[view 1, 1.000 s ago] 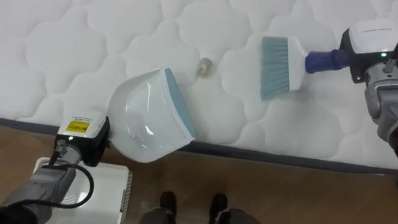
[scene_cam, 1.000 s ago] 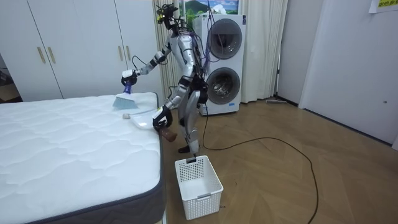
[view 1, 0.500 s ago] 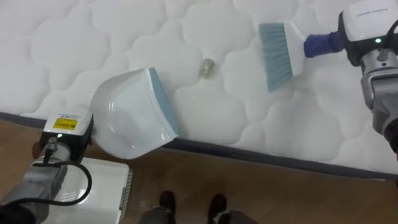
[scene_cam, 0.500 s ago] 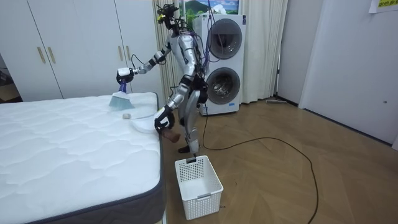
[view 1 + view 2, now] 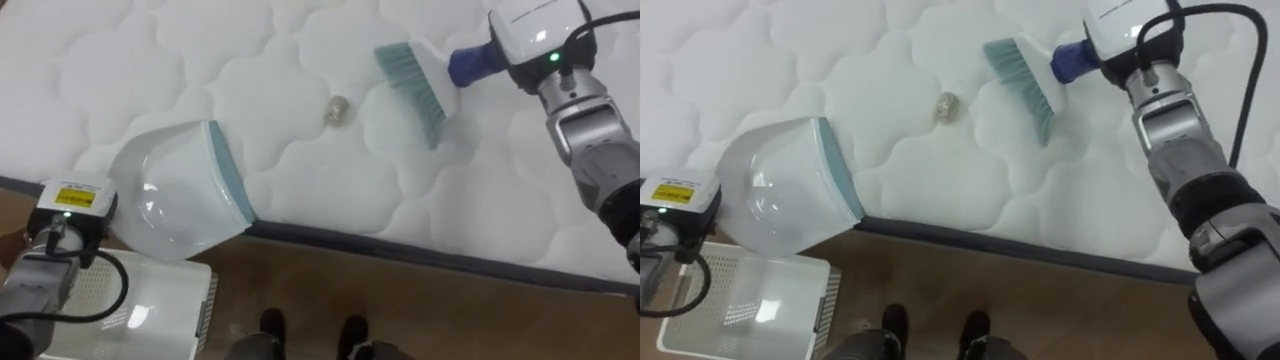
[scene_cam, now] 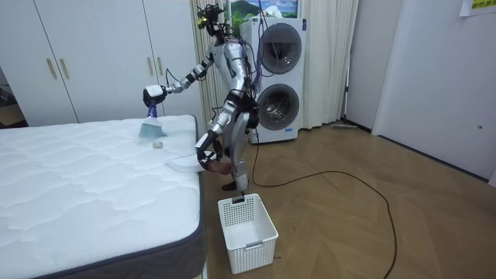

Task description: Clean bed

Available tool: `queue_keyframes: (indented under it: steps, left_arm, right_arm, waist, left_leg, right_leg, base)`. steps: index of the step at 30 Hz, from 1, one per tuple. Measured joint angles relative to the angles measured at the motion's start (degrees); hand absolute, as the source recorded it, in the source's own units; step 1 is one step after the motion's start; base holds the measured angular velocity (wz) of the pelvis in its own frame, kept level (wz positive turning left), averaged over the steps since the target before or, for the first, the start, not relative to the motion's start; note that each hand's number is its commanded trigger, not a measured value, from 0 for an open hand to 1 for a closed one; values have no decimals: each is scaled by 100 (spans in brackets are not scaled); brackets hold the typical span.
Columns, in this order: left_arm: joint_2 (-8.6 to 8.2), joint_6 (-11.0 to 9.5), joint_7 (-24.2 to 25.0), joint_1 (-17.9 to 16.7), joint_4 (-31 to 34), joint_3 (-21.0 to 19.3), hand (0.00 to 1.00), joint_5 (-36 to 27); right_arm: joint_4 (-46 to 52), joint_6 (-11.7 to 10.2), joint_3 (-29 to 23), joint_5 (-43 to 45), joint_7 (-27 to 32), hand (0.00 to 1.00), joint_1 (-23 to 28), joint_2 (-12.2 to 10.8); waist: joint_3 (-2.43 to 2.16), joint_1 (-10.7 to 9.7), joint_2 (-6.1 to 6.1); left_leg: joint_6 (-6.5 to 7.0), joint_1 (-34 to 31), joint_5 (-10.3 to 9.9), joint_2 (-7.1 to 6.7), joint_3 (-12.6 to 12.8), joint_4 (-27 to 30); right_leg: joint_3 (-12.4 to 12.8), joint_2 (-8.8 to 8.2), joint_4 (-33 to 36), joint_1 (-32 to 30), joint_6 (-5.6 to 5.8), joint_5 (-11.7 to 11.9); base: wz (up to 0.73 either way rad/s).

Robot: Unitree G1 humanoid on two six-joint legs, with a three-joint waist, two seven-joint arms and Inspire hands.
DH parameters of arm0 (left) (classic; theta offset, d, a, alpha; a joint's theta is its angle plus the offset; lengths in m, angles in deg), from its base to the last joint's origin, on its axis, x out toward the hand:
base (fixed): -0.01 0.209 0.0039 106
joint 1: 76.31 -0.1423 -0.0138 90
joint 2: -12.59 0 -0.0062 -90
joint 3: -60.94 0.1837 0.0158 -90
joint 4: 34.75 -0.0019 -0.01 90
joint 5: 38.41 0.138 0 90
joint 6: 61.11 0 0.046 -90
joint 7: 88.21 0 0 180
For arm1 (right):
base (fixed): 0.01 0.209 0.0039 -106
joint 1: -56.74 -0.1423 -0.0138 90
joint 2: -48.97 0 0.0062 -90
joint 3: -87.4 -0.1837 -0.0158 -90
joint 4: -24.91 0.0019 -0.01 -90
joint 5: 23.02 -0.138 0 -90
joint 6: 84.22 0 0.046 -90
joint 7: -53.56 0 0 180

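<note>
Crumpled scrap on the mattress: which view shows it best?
The left eye view: the scrap lies unobstructed between dustpan and brush, its crumpled surface visible. The right eye view matches. In the room view it is a pale speck beside the brush.

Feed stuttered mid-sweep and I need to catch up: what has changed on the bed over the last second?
The brush swung left toward the small scrap and now sits slanted, close on the scrap's right. The dustpan pulled left, away from the scrap, to the mattress edge and partly overhangs it. The scrap stayed where it was, and both tools remain carried. Nothing was let go.
</note>
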Motion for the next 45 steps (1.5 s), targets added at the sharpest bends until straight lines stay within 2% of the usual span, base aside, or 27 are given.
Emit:
queue_keyframes:
  steps: [5, 10, 12, 19, 24, 30, 36, 39, 41, 45]
  left_arm:
    - [17, 0, 251, 55, 20, 81, 100, 0]
    - [16, -24, 496, 141, 176, 86, 100, 5]
    - [10, -24, 652, 198, 175, 100, 100, 6]
    - [9, -24, 950, 248, 209, 108, 100, 10]
    - [9, -24, 1199, 358, 214, 154, 100, 6]
    - [-10, -15, 1310, 437, 167, 206, 100, 1]
    - [-22, -13, 1300, 450, 77, 206, 100, 1]
    - [-99, -17, 1285, 530, -188, 208, 100, 0]
    - [-171, -17, 1285, 598, -382, 208, 100, -3]
    - [-253, -19, 1262, 666, -641, 210, 100, -8]
  right_arm:
    - [250, -9, 148, 24, -19, 100, 187, -12]
    - [561, -29, 146, 318, -163, 100, 340, -38]
    - [576, -30, 161, 326, -263, 100, 349, -119]
    - [603, -26, 159, 71, -487, 100, 371, -130]
    - [596, -2, 160, -259, -703, 100, 410, -154]
    - [597, 160, 155, -313, -885, 100, 505, -338]
    - [595, 170, 154, -324, -890, 100, 518, -376]
    - [590, 209, 156, -336, -938, 100, 548, -433]
    - [546, 289, 156, -327, -1023, 100, 560, -562]
    - [543, 299, 156, -302, -1083, 100, 638, -695]
  waist:
    - [-37, -12, 122]
    - [-25, -6, 293]
    - [-32, -5, 366]
    - [-45, -17, 496]
    - [-42, -24, 515]
    - [-23, -48, 552]
    - [-15, -59, 564]
    - [-15, -56, 564]
    - [-13, -59, 566]
    - [-5, -63, 567]
  left_leg:
    - [2, -42, 1, -13, -88, 18]
    - [2, -192, -2, -2, -150, 99]
    - [3, -201, -1, -15, -145, 84]
    - [2, -194, -1, -19, -104, 44]
    - [1, -177, 0, -8, -90, 26]
    - [0, -171, -2, 6, -66, 54]
    - [1, -179, -3, 26, -3, 71]
    - [1, -162, -4, 40, 36, 71]
    - [-6, -147, -8, 65, 57, 65]
    - [-20, -49, -13, 67, 136, 1]
  right_leg:
    - [-107, -8, -83, 57, -2, 5]
    - [-158, -5, -84, -22, -3, 5]
    - [-154, -4, -89, -38, -3, 6]
    - [-138, 3, -95, -60, -5, 5]
    - [-129, -4, -86, -68, -5, 5]
    - [-134, -6, -56, -61, -6, 6]
    - [-128, -5, -64, -81, -8, 5]
    - [-118, -2, -54, -86, -19, 11]
    - [-108, 9, -60, -86, -35, 21]
    - [-4, 5, -67, -61, -48, 12]
  base:
    - [9]
    - [7]
    - [-2]
    - [0]
    - [-1]
    - [0]
    - [-4]
    - [-6]
    - [-8]
    - [-10]
